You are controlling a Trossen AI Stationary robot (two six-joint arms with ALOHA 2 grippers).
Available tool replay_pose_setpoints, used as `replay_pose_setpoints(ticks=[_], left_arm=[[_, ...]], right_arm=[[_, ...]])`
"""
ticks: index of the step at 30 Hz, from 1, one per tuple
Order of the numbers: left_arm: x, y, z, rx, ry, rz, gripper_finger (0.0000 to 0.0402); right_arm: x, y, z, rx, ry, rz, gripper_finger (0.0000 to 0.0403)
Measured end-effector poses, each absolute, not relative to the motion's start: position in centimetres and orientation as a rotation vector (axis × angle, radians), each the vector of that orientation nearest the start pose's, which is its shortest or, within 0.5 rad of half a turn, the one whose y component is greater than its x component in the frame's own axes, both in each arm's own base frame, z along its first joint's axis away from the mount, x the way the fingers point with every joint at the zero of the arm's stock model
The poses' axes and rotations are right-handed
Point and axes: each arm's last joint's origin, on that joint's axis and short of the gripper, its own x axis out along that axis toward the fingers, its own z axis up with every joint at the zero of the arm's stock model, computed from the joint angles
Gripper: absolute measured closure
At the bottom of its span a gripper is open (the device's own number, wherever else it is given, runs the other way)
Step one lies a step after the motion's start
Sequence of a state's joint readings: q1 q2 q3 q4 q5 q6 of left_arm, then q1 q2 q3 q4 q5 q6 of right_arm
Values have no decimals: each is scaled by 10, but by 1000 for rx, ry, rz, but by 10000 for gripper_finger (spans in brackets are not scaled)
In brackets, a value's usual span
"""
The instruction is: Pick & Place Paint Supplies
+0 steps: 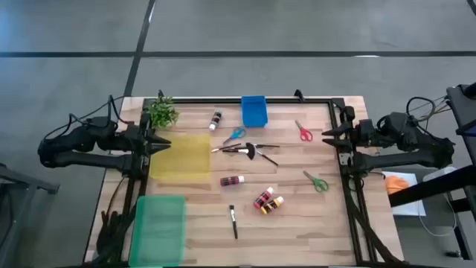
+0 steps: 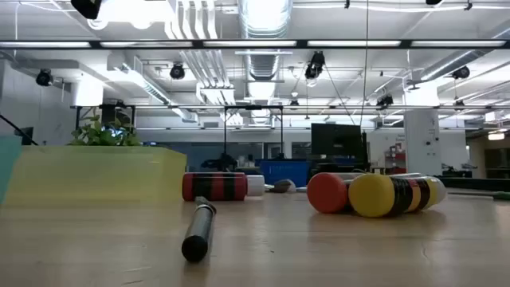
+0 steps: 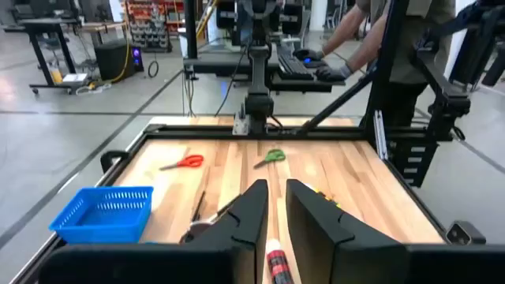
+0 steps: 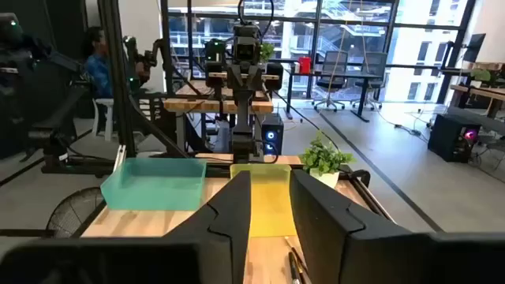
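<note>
Paint supplies lie loose on the wooden table: a black bottle, a red bottle, a cluster of bottles, crossed brushes, a single brush, and blue scissors, red scissors and green scissors. My left gripper hovers at the table's left edge over the yellow bin, its fingers a narrow gap apart and holding nothing. My right gripper waits at the right edge, also narrowly open and holding nothing.
A yellow bin and a teal bin sit on the left side, a blue basket at the far edge, and a potted plant in the far left corner. A black frame borders the table. A person works beyond the right edge.
</note>
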State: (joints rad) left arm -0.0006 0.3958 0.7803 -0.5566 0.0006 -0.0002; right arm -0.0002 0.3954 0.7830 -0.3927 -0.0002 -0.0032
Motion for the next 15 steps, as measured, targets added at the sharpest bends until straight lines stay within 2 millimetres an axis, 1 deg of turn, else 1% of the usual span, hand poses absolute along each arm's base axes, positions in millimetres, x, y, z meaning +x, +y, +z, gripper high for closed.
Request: replay_pose_setpoints(ticks=[7, 15], left_arm=[[75, 0, 331, -4, 226, -1, 341], [75, 0, 331, -3, 227, -1, 341]], right_arm=[[77, 0, 353, -3, 6, 0, 278], [77, 0, 352, -4, 7, 0, 245]])
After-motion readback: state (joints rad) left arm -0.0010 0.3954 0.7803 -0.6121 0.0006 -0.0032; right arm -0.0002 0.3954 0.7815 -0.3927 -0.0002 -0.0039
